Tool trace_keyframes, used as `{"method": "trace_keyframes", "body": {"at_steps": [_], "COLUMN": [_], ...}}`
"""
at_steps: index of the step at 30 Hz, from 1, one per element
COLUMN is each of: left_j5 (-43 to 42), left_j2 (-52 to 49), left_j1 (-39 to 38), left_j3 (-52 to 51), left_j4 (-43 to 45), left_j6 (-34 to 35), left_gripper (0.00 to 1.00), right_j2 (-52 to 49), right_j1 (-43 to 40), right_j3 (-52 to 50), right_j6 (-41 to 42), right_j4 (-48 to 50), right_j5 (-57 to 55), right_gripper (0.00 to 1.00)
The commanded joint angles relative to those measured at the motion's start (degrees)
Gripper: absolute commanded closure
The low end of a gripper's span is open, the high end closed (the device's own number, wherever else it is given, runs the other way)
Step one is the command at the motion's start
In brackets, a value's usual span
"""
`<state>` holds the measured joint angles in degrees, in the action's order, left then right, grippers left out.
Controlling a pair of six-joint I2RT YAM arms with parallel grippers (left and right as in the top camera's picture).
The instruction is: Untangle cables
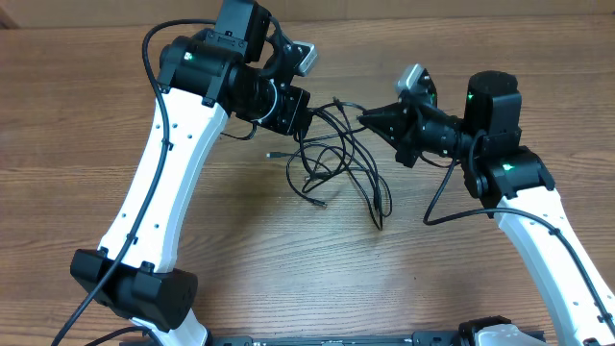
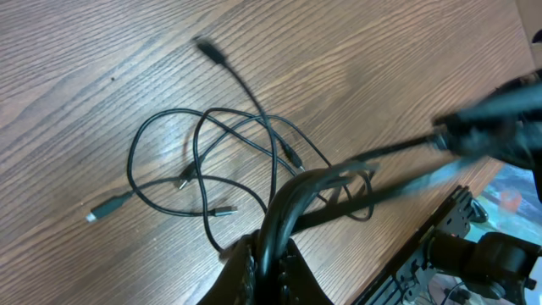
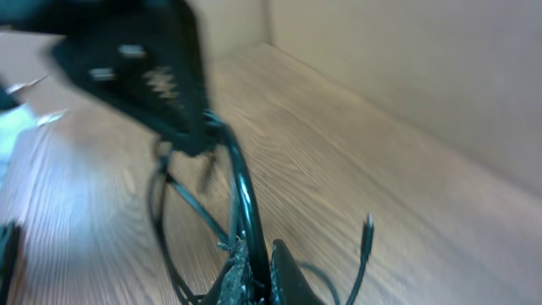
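Overhead, left tool (image 1: 306, 111), right tool (image 1: 365, 118) pinching cables (image 1: 338, 169), facing inward

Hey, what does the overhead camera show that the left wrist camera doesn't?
Only overhead: both white arms in full, the left arm and right arm, bent toward the tangle from opposite sides. Only left wrist: a close look at strands running into the shut left gripper. Both: the black cables looped loosely on the wooden table, with strands drawn taut toward the right gripper.
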<state>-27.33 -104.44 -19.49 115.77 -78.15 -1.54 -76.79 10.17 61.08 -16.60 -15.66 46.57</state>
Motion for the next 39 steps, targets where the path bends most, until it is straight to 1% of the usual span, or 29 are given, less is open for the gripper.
{"method": "trace_keyframes", "body": {"at_steps": [1,4,11,13,15,16,17,20,23,24,26,31,33,34,35,37,39], "left_j5": [2.5,2.5,2.5,3.5,5.6,5.8,5.8,7.3,11.5,11.6,11.7,12.6,12.6,12.6,12.8,12.9,12.9], "left_j2": [-0.3,-0.3,-0.3,-0.3,-0.3,-0.3,-0.3,-0.3,-0.3,-0.3,-0.3,-0.3,-0.3,-0.3,-0.3,-0.3,-0.2], "left_j1": [0.3,0.4,0.4,0.4,0.4,0.4,0.4,0.4,0.4,0.5,0.4,0.4,0.4,0.5,0.5,1.2,2.3], "left_j3": [0.6,0.6,0.6,0.6,0.6,0.6,0.6,0.6,0.6,0.6,0.6,0.6,0.6,0.6,0.6,0.6,0.7], "left_j4": [0.0,0.2,0.4,0.5,0.5,0.7,0.9,1.1,1.1,1.1,1.0,1.0,0.9,0.8,0.9,1.3,1.6], "left_j6": [1.4,1.4,1.4,2.5,5.0,5.5,5.9,7.7,12.1,12.1,12.0,11.5,10.1,9.6,9.7,9.7,10.2], "left_gripper": [0.96,0.95,0.95,0.96,0.96,0.96,0.96,0.96,0.96,0.96,0.96,0.96,0.96,0.96,0.96,0.96,0.96], "right_j2": [0.5,0.5,0.5,0.5,0.5,0.5,0.5,0.5,0.5,0.5,0.5,0.5,0.5,0.5,0.5,0.5,0.5], "right_j1": [-0.3,-0.3,-0.3,-0.3,-0.3,-0.3,-0.3,-0.3,-0.3,-0.3,-0.3,-0.3,-0.3,-0.3,-0.3,-0.3,-0.3], "right_j3": [0.8,0.8,0.8,0.8,0.8,0.8,0.8,0.8,0.8,0.8,0.8,0.8,0.8,0.8,0.8,0.8,0.8], "right_j6": [14.4,19.3,24.4,25.4,26.6,26.7,26.7,26.7,26.7,26.7,26.7,26.6,26.6,26.6,26.6,26.7,26.7], "right_j4": [-2.2,-4.7,-9.4,-10.2,-11.3,-11.6,-12.2,-13.6,-15.1,-15.2,-15.1,-15.3,-15.2,-15.3,-15.4,-16.5,-18.0], "right_j5": [-13.9,-18.1,-20.2,-20.2,-20.2,-20.2,-20.2,-20.3,-21.7,-21.7,-21.7,-21.7,-21.7,-21.7,-21.7,-21.6,-20.6], "right_gripper": [0.96,0.96,0.96,0.96,0.96,0.95,0.92,0.92,0.92,0.91,0.83,0.60,0.44,0.31,0.26,0.00,0.00]}}
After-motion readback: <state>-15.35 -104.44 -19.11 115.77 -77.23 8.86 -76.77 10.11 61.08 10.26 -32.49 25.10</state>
